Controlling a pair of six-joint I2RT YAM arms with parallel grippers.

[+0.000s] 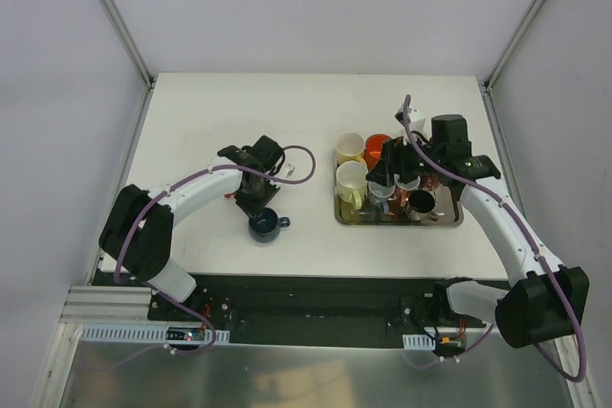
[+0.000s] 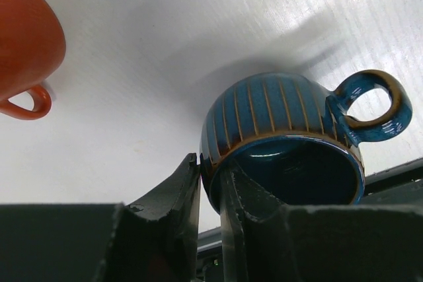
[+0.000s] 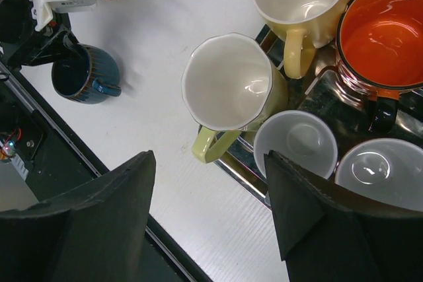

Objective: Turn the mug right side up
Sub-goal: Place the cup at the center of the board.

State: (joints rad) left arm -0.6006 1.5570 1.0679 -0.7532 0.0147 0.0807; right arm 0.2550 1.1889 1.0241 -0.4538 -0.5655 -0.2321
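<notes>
Mug upright; release outstanding.
The left gripper (image 2: 210, 166) was clamped on the rim wall of the blue mug (image 2: 277, 110), one finger inside and one outside. The mug stood mouth-up on the table (image 2: 165, 44), lower left of centre in the overhead view (turn judged complete). The right gripper (image 3: 208, 156) hung open and empty.
</notes>
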